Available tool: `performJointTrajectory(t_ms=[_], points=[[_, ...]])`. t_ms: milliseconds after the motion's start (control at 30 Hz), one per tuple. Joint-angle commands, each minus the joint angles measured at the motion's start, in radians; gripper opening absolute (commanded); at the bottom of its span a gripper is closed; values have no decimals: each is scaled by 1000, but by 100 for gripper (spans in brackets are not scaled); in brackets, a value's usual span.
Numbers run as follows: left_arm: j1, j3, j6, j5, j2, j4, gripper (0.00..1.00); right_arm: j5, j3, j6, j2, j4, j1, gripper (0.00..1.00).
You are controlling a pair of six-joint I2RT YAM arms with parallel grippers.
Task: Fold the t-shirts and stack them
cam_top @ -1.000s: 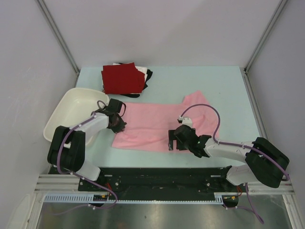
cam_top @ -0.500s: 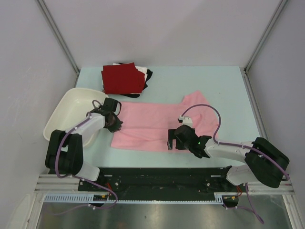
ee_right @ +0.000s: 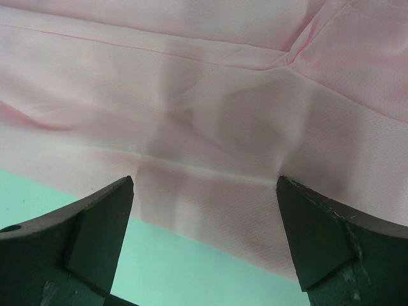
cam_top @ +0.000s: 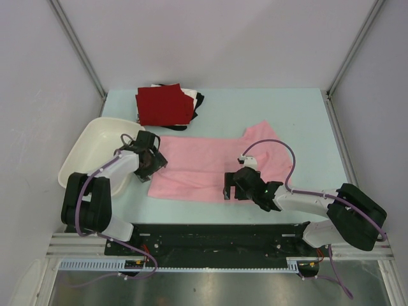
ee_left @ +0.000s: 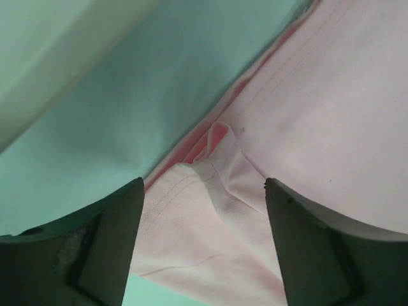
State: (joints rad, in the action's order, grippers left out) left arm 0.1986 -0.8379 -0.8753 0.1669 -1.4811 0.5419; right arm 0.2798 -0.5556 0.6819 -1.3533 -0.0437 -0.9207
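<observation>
change: left gripper [cam_top: 153, 160] has just spread, dropping the left hem of the pink t-shirt [cam_top: 204, 166] | right gripper [cam_top: 231, 189] spread wide over its near edge, pinching nothing | shirt flat at centre; folded stack [cam_top: 164, 105] far left | probably a regrasp before folding

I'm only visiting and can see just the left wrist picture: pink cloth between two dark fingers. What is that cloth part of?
Observer: It is a pink t-shirt spread flat on the table.
Operator: Is the other arm doing anything?
Observer: The right gripper is open over the shirt's near edge, gripping nothing.
Operator: Any other clothes around?
Observer: A folded stack with a dark red shirt on top lies at the table's far left, beyond a white tub.
</observation>
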Motion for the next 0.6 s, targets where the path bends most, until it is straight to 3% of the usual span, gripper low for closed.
performJointTrajectory(t_ms=[0,67,267,400,567], points=[[-8,-9,-1,52,8,21,88,-51,29,44,-41,-21,-1,100],[-10,-16,-1,66,25,42,95,-47,29,45,-37,-22,-3,100],[-4,6,2,-15,200,63,99,64,11,28,124,-85,-21,100],[24,59,16,-96,340,59,100,124,-64,16,270,-197,-6,100],[100,131,-2,-141,435,104,100,168,-142,86,373,-453,57,100]])
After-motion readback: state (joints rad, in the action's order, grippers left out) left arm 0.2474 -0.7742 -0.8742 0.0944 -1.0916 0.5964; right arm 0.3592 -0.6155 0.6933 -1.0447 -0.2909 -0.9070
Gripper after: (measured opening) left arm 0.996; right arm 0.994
